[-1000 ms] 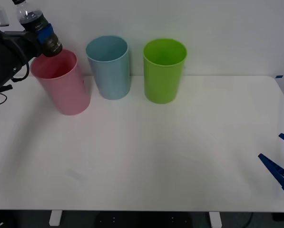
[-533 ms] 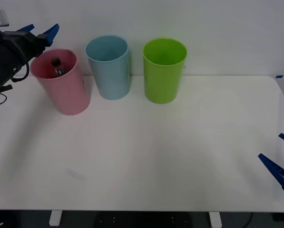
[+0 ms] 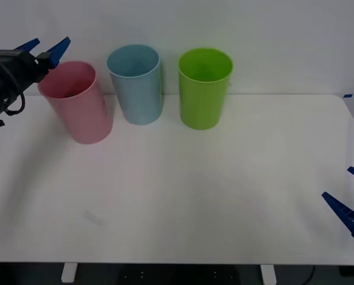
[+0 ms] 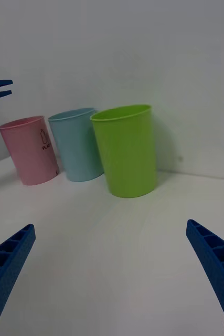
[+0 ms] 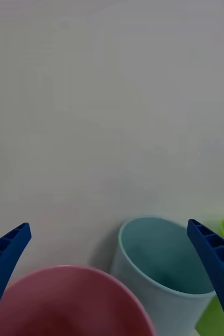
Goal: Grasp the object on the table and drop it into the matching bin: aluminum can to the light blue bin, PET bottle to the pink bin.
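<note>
Front view: we hold left pincer [image 3: 44,48] wide open, empty, just above pink bin [image 3: 79,110] rim; right pincer [image 3: 348,205] open, far off.

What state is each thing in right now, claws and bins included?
Left claw: open, holding nothing, above the pink bin's far-left rim.
Right claw: open, holding nothing, high above the table's right edge.
Pink bin: upright.
Blue bin: upright.
Green bin: upright.
</note>
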`<state>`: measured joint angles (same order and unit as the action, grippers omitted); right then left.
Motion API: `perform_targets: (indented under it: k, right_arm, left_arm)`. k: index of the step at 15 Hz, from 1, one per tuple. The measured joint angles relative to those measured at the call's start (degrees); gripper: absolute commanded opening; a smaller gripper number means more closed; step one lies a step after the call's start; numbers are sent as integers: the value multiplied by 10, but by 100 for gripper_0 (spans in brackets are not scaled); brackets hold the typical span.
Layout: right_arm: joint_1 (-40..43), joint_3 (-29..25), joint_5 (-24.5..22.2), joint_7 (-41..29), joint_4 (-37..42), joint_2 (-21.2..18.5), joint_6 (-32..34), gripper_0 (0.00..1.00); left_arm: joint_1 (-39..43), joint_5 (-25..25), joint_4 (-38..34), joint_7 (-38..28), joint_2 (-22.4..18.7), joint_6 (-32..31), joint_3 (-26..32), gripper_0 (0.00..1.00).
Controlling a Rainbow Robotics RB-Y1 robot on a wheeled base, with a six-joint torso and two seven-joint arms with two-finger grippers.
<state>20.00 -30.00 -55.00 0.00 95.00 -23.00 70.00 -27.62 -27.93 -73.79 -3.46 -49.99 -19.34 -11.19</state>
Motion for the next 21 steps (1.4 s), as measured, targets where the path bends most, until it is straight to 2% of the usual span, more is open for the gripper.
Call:
perform_targets:
  k: [4, 7, 15, 21]
  right_arm:
    - [0, 0, 0, 0, 0, 0, 0, 100]
    - [0, 0, 0, 0, 0, 0, 0, 100]
    - [0, 0, 0, 0, 0, 0, 0, 100]
    - [0, 0, 0, 0, 0, 0, 0, 100]
  left_arm:
    - [88, 5, -92, -2, 0, -5, 47, 100]
    - [151, 2, -151, -2, 0, -34, 73, 100]
    - [255, -28, -161, 13, 1, -212, 131, 100]
    - [341, -31, -161, 138, 2, -290, 148, 100]
